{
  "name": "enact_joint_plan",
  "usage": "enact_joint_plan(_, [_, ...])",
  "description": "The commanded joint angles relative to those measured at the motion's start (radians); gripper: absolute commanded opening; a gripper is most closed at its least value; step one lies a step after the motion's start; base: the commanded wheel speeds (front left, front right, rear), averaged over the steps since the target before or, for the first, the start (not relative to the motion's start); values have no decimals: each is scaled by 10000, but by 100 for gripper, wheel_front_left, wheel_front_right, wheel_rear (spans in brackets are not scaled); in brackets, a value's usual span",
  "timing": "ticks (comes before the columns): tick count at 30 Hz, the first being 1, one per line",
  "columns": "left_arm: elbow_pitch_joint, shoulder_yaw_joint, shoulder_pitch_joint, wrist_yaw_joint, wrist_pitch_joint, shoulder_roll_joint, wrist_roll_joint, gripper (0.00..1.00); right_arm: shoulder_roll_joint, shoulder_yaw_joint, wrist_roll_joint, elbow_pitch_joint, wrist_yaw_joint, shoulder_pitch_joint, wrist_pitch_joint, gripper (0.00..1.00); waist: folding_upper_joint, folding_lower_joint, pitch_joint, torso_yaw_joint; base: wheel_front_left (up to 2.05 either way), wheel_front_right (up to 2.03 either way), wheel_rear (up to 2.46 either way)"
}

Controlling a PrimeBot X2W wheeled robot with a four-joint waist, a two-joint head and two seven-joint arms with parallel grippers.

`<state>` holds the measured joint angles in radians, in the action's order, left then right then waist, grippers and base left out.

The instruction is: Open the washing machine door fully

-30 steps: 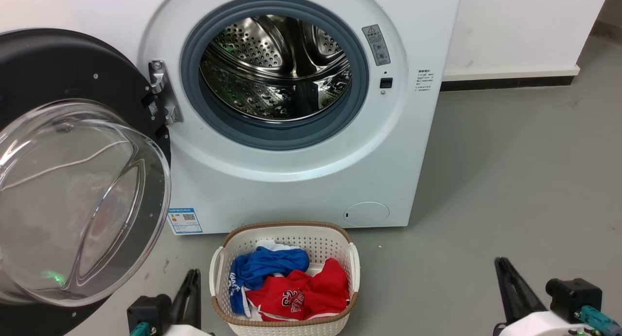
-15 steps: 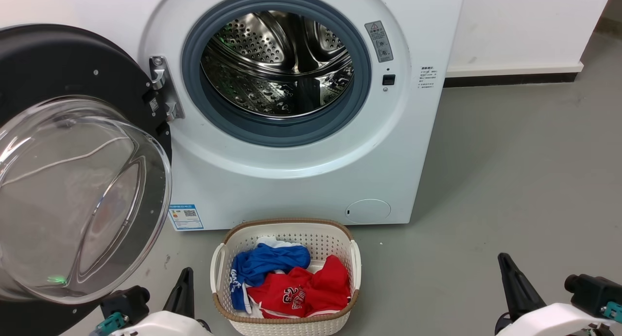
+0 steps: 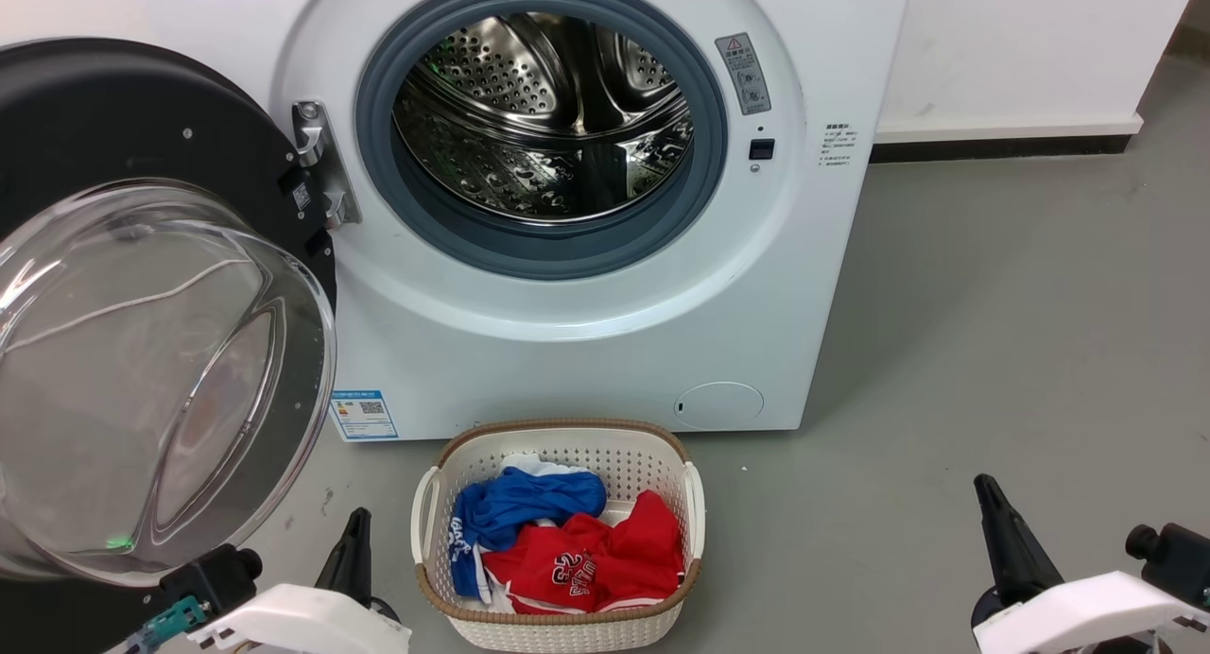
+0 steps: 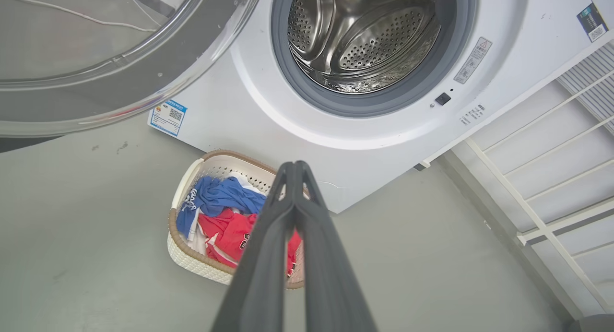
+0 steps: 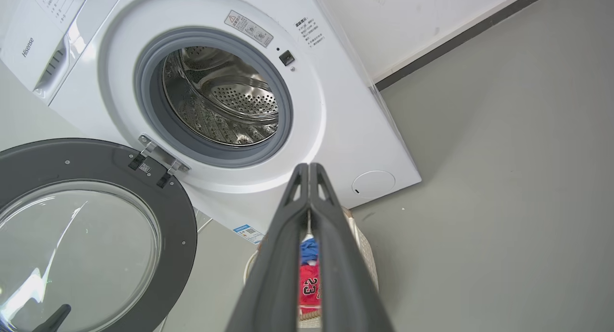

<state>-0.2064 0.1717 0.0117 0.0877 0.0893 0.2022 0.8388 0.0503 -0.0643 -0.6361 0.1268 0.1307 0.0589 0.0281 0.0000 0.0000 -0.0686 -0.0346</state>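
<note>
Grey floor (image 3: 993, 304) is spreading before the washing machine (image 3: 586, 352), where the washing machine door (image 3: 161, 352) is hanging wide on its left hinge (image 3: 317, 163), so I am holding the left pincer (image 4: 293, 168) and right pincer (image 5: 308, 168) either side of the laundry basket (image 3: 558, 427), each pressed together, judging the job done.

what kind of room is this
Probably a laundry area, perhaps a plain utility or test room. A white front-loading washing machine stands with its door swung open, a laundry basket of red and blue clothes sits before it, and the floor is bare grey.
</note>
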Motion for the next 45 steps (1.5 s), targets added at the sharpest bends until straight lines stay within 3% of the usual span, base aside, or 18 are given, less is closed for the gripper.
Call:
enact_joint_plan(1, [99, -170, -352, -94, -69, -15, 271, 0, 1, -34, -353, -83, 2, -340, 45, 0, 0, 0, 10, 5, 0, 0, 0])
enact_joint_plan(45, [-162, -1723, -895, -1313, -1200, -869, 4546, 0, -1, -305, -5733, 638, 2, -1158, 522, 0, 0, 0, 339, 164, 0, 0, 0])
